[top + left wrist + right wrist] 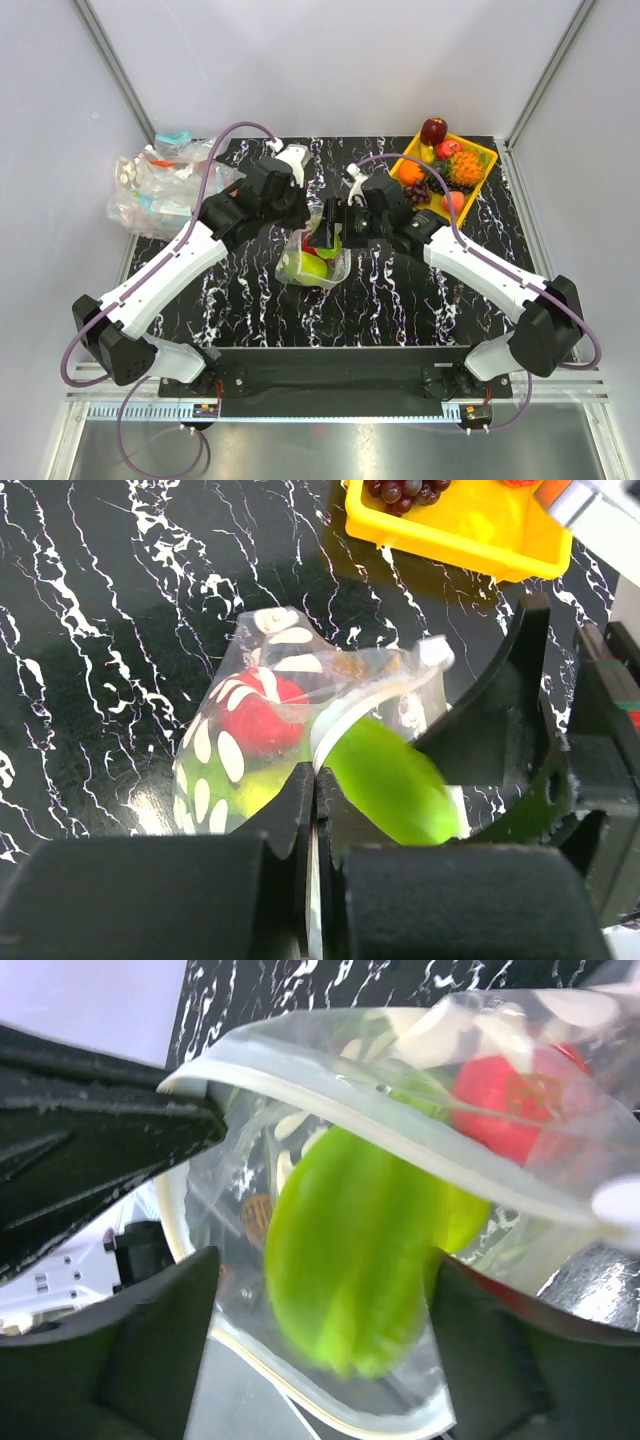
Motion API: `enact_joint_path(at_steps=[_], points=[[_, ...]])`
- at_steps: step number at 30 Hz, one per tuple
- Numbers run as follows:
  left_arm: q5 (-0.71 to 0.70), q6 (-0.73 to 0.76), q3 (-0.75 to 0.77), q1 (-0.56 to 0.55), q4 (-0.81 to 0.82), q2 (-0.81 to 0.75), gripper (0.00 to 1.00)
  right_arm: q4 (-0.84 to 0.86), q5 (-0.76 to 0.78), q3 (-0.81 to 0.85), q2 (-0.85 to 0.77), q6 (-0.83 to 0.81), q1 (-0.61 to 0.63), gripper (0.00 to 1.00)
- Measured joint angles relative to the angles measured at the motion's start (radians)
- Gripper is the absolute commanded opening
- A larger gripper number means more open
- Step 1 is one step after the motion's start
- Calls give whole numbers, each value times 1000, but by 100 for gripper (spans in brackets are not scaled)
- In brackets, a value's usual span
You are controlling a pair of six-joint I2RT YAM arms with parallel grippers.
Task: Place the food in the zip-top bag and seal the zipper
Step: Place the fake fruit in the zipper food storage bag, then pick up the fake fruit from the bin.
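The zip-top bag point(330, 268) is clear with white ovals on one side and lies at the table's middle, mouth held up. My left gripper point(317, 775) is shut on the zipper point(400, 1130) at the mouth edge. A red round fruit point(258, 715) and a green one lie inside the bag. My right gripper point(320, 1265) is at the mouth, jaws open. A long green fruit point(350, 1250) hangs between its fingers, blurred, with a gap to the left finger. In the top view both grippers meet over the bag point(325, 230).
A yellow tray point(482, 158) at the back right holds several more toy fruits, among them an apple, an orange and grapes. A pile of other clear bags point(160, 185) lies at the back left. White walls close the table on three sides.
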Motion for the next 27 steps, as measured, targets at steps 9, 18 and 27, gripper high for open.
enact_joint_path(at_steps=[9,18,27], points=[[12,0,-2,19,0,0,0,-24,48,46,5,1,0,91],[22,0,-16,37,7,0,0,-170,200,98,-42,-40,2,75],[23,4,-18,40,5,0,0,-292,370,108,-97,-112,-57,70]])
